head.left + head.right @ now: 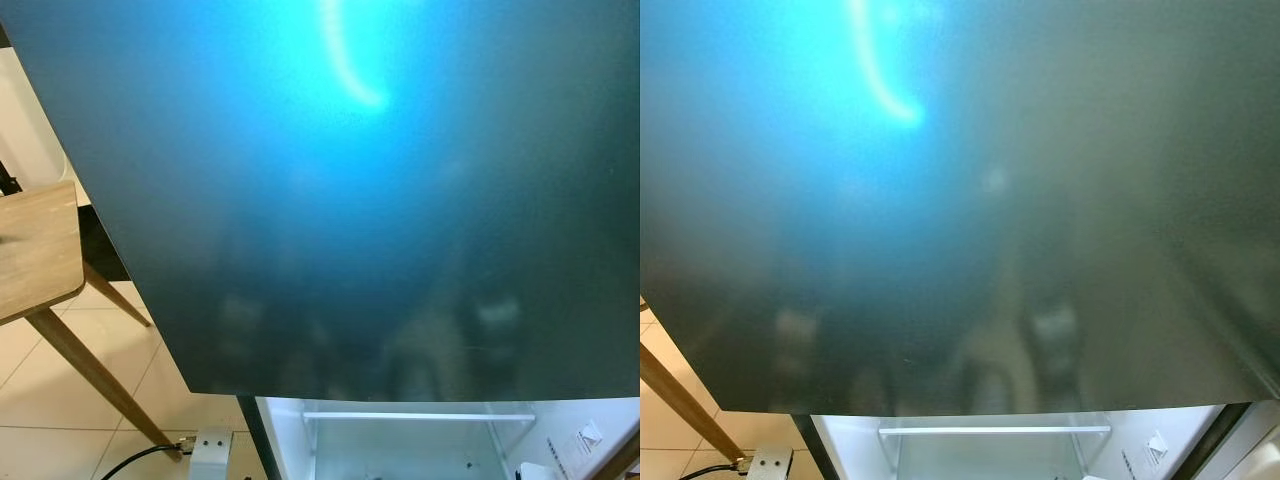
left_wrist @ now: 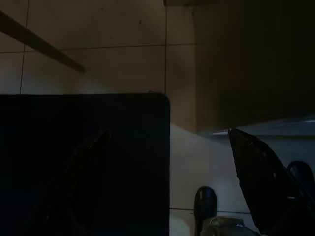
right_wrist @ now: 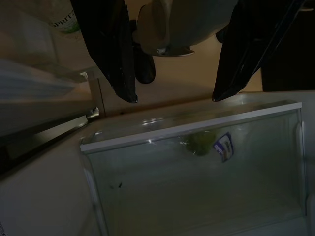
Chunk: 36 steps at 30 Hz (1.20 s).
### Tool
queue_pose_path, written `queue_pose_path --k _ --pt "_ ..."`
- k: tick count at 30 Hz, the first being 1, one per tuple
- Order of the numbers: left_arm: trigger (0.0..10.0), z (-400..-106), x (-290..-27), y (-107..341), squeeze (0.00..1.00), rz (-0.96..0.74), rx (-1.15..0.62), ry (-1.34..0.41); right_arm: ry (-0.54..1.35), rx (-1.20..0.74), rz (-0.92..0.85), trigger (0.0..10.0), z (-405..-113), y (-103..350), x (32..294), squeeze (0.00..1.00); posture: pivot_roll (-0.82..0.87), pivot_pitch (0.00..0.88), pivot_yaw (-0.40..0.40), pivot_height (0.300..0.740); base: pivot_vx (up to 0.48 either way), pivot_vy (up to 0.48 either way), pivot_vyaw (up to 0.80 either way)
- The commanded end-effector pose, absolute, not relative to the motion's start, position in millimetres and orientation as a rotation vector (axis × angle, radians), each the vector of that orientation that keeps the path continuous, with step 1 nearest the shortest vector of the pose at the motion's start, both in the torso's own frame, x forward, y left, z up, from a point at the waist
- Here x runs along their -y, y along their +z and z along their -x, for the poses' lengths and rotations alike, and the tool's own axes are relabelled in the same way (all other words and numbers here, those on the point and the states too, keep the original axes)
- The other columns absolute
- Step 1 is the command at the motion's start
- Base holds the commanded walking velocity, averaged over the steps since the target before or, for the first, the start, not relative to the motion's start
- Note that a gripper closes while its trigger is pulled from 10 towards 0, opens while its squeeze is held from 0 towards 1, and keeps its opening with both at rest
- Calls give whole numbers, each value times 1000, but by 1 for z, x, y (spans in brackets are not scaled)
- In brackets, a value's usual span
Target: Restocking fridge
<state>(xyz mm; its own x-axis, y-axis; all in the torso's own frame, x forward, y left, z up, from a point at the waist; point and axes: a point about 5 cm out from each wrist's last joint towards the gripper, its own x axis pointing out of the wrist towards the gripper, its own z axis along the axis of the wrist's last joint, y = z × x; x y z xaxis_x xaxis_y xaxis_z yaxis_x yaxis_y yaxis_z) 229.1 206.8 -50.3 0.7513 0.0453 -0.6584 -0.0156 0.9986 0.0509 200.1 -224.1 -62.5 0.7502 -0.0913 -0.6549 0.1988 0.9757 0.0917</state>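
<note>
A big dark fridge door (image 1: 340,200) filled most of the head views, above pale floor tiles (image 1: 60,400). Below it sat the open fridge's clear drawer (image 3: 197,167) with something green inside. A wooden table (image 1: 35,250) stood left. The right gripper (image 3: 174,101) hung open and empty above the drawer. The left gripper (image 2: 167,142) was open and empty too.
</note>
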Motion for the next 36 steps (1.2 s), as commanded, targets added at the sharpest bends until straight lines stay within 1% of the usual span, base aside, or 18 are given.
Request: queue_pose_path --k 1,11,36 --pt "10000 -222 -212 -55 0 -56 -754 34 -162 -733 -166 10000 -197 -66 221 0 -91 123 44 721 0 0 0" --pt "10000 -221 -211 -56 0 -51 -761 35 -165 -738 -167 10000 -196 -68 216 0 -92 125 50 721 0 0 0" --pt "10000 -221 -212 -56 0 -46 -765 27 -174 -728 -171 10000 -195 -67 218 0 -100 128 51 721 -10 0 0"
